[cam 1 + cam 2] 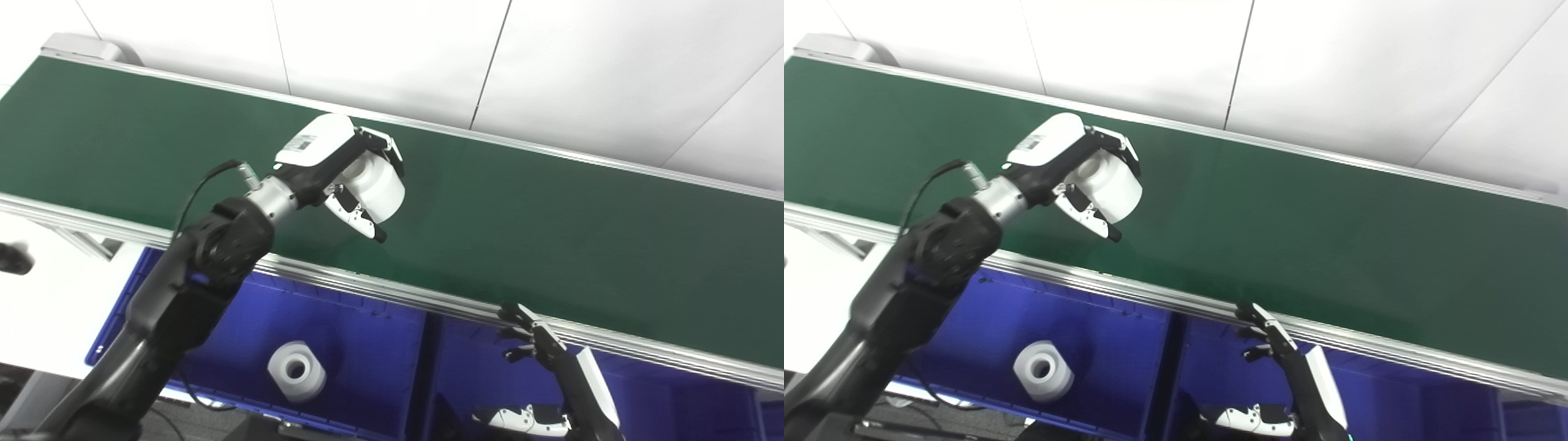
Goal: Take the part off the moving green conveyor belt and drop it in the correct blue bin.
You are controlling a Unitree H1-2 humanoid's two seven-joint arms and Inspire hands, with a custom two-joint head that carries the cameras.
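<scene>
Left hand [343,177] grips the white part [378,187] above the green conveyor belt [551,233].
Right eye view: right hand [1274,343], fingers spread and empty, sits over the right blue bin [1396,398]; the left blue bin [1127,367] holds another white part [1043,370].

Only one label in view: a small grey-and-white sticker [300,143] on the white back cover of the left hand [343,174], near the wrist end. Print on it too small and blurred to read; no letters or numbers made out in either eye view. Nothing readable on the green conveyor belt [551,233], on its metal rails, on the blue bin [367,331] walls, on the white part [296,370] lying in the bin, or on the white cover of the right hand [551,361].
</scene>
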